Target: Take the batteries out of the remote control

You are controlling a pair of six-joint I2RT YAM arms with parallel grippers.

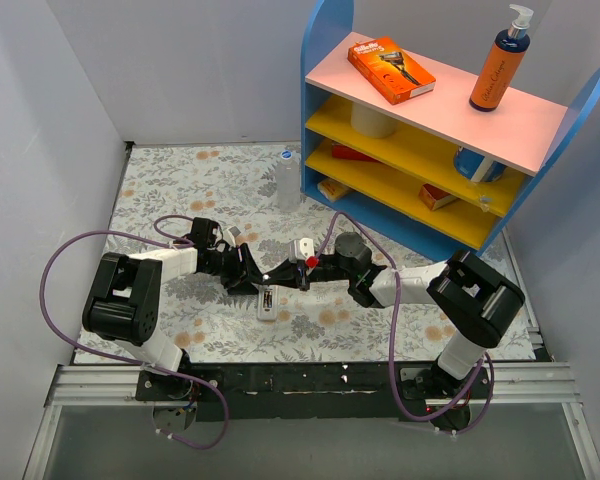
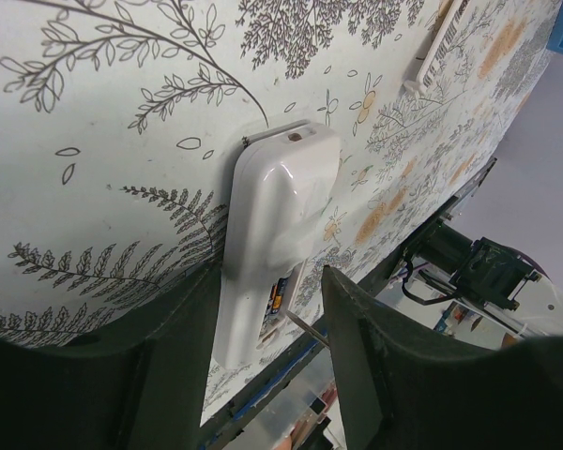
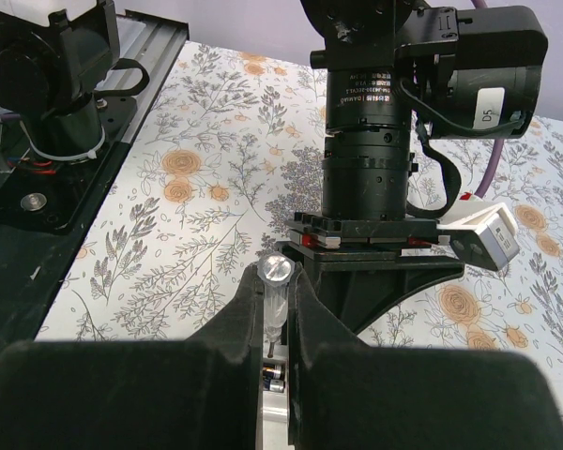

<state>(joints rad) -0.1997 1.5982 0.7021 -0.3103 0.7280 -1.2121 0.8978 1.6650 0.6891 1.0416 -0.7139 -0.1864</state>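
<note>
The white remote control (image 2: 277,216) lies on the flowered cloth, its open compartment facing up; in the top view it (image 1: 267,301) sits under both wrists. Dark batteries (image 3: 277,377) show inside the compartment, also seen with an orange label (image 2: 278,296). My left gripper (image 2: 269,281) straddles the remote's near end, open, the left finger against the casing and a gap at the right finger. My right gripper (image 3: 280,277) is shut on a small clear-handled screwdriver (image 3: 278,305), whose thin metal tip (image 2: 305,328) points into the compartment beside the batteries.
A clear blue-capped bottle (image 1: 288,180) stands behind the arms. The blue shelf unit (image 1: 325,120) at the back right carries an orange box (image 1: 390,68) and a pump bottle (image 1: 500,65). A thin white strip (image 2: 441,42) lies farther out on the cloth.
</note>
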